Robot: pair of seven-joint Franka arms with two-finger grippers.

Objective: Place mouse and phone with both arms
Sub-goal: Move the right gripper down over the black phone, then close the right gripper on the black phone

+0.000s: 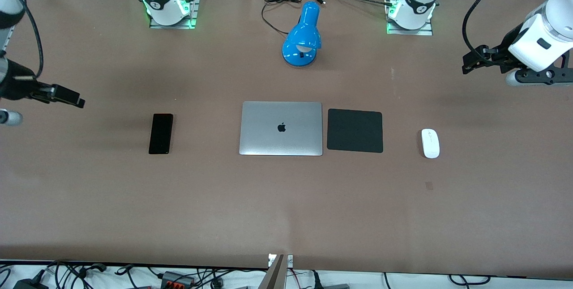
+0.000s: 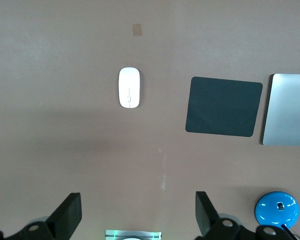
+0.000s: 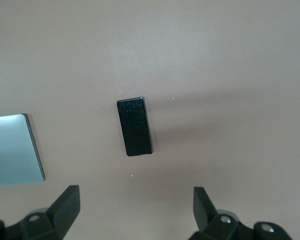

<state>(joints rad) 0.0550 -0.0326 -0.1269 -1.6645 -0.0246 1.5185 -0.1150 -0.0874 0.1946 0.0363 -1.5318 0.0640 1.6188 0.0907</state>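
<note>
phone (image 3: 134, 126) flat on table (image 3: 230, 60) | laptop (image 3: 12, 150) corner beside | right gripper (image 3: 135, 207) spread above

Brown table (image 1: 286, 199) carrying everything, w/ things lying flat in one row across the middle. Closed silver laptop (image 1: 280, 128) sitting at centre; black mouse pad (image 1: 355, 130) lying just beside it, toward left arm's end. White mouse (image 1: 430, 143) resting further that way, apart from pad. Black phone (image 1: 160, 133) lying toward right arm's end. Blue desk lamp (image 1: 303, 38) w/ black cable (image 1: 280, 5) standing farther from front camera than laptop.
</note>
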